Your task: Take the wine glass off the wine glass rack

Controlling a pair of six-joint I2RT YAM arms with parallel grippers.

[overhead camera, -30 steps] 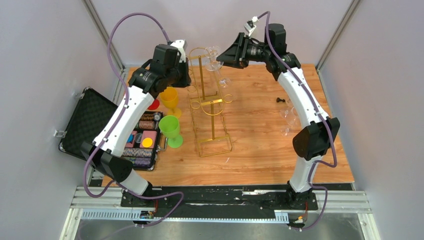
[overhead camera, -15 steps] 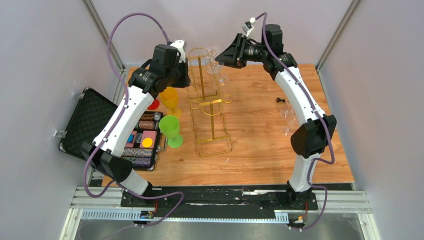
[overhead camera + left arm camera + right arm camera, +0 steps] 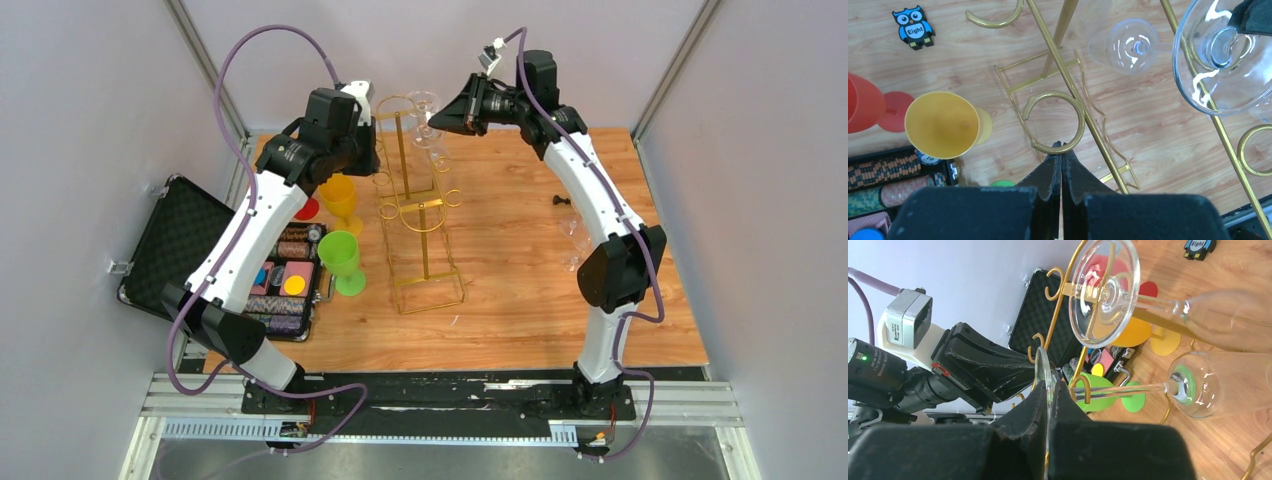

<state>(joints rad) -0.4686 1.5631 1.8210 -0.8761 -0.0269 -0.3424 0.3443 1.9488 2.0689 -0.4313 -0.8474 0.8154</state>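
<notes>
The gold wire wine glass rack [image 3: 425,215] stands mid-table, with clear glasses hanging from its upper arms. My right gripper [image 3: 433,122] is at the rack's top right and is shut on the thin round foot [image 3: 1044,365] of one wine glass [image 3: 1198,385]. That glass's stem lies in a gold loop. A second glass [image 3: 1105,292] hangs just above it. My left gripper [image 3: 1061,146] is shut, its tips against a curled loop arm [image 3: 1078,115] on the rack's left side. I cannot tell whether it pinches the wire.
A yellow cup [image 3: 340,195] and a green cup [image 3: 342,255] stand left of the rack, with a red cup [image 3: 860,102] beside them. An open black case of poker chips [image 3: 285,280] lies at the left edge. Clear glasses [image 3: 578,235] sit on the right of the table.
My right gripper has moved a little left toward the rack top and closed its jaws on the glass's foot. The left arm has not moved.
</notes>
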